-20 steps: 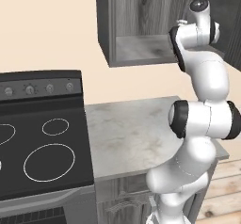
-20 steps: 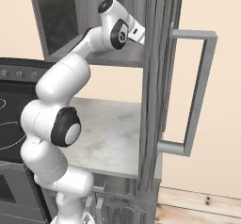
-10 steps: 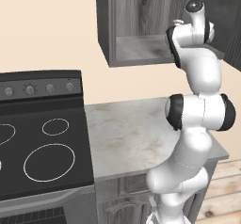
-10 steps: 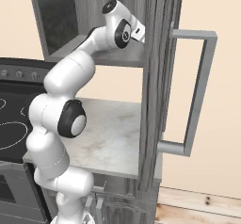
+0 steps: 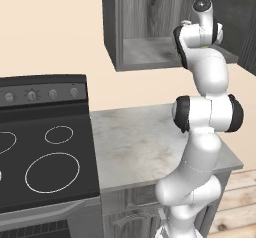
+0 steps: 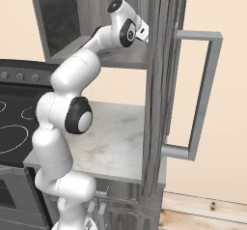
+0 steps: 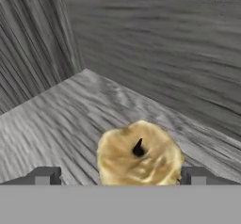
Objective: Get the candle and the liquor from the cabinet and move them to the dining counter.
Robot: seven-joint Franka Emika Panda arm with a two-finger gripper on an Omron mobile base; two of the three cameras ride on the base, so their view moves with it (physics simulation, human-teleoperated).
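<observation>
1. Candle [image 7: 139, 154] first, from the hand view: a lumpy yellow-gold body with a dark wick stands on the wood-grain floor of the cabinet [image 7: 56, 119], near an inner corner. The gripper [image 7: 120, 176] straddles it, one fingertip [image 7: 44, 176] on either side, spread wide and apart from the wax, so nothing is held. The risk I judge here: the candle sits off-centre toward the right tip, so closing could nudge it sideways or tip it rather than clamp it squarely.

2. Left base view: the arm [image 5: 205, 112] reaches up into the open cabinet [image 5: 145, 52] above the small marbled worktop [image 5: 145, 147] beside the black stove [image 5: 45, 147]. The hand is behind the wrist, so I cannot tell its clearance from the shelf; driving deeper could knock the candle to the back wall.

3. Right base view: the wrist lies just beside the open cabinet door [image 6: 161, 103] with its bar handle [image 6: 202, 93]. Withdrawing carelessly could clip that door.
</observation>
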